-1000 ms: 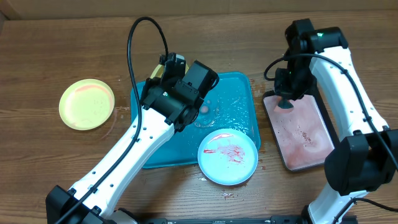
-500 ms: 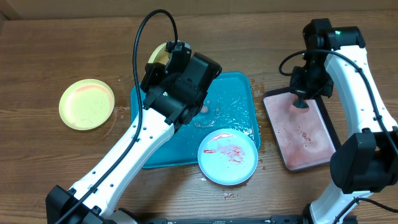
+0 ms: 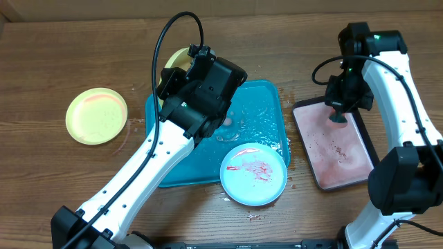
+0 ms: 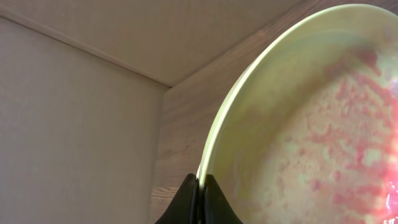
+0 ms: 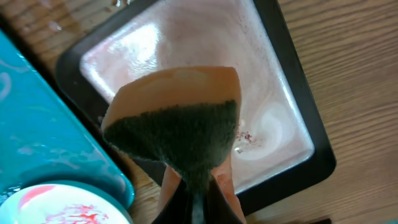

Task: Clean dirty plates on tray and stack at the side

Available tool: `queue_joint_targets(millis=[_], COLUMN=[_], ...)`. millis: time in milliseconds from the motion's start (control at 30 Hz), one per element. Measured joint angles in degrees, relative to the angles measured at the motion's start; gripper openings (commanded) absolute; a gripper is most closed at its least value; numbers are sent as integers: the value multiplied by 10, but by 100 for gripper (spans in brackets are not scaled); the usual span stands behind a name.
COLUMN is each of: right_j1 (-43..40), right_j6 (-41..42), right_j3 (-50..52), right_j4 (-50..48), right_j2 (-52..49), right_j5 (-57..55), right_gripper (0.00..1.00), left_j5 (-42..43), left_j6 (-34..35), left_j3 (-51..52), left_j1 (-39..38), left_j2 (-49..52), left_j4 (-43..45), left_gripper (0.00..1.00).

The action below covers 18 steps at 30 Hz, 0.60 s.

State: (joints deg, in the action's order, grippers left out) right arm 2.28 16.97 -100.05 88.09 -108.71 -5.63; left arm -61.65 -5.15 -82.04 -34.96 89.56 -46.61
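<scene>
fingers [image 4: 185, 202] of the left gripper [image 4: 199, 182] are pinched shut on the rim of a yellow-green plate [image 4: 298, 124], its face smeared with red-orange sauce. from overhead, this plate [image 3: 177, 59] sits tilted at the far left corner of the teal tray [image 3: 268, 114], mostly hidden by the wrist. the right gripper [image 5: 198, 186] is clamped on a sponge [image 5: 180, 118], orange with a dark green scrubbing side, over the pinkish inside of a black-rimmed tray [image 3: 336, 159] just right of the teal one. a light blue plate [image 3: 254, 173] with red streaks rests on the teal tray's near right corner, overhanging the rim. a second yellow-green plate [image 3: 97, 115] lies on the table [image 3: 41, 173], left of the tray and apart from it.
</scene>
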Motion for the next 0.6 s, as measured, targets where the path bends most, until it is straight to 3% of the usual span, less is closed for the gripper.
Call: queue_joint_targets(millis=[267,600], right_j1=[0,0], right_j6=[5,6], right_j3=[12,12], right_j4=[-1,-3], right_j2=[0,0], right_j5=[-7,-8], right_gripper=[4,4], left_j5=[-47,-154], left_j6=[-38,-71], left_j3=[0,0], left_j1=[1,1], left_j2=[11,76], left_j4=[60,62], left_gripper=[4,4])
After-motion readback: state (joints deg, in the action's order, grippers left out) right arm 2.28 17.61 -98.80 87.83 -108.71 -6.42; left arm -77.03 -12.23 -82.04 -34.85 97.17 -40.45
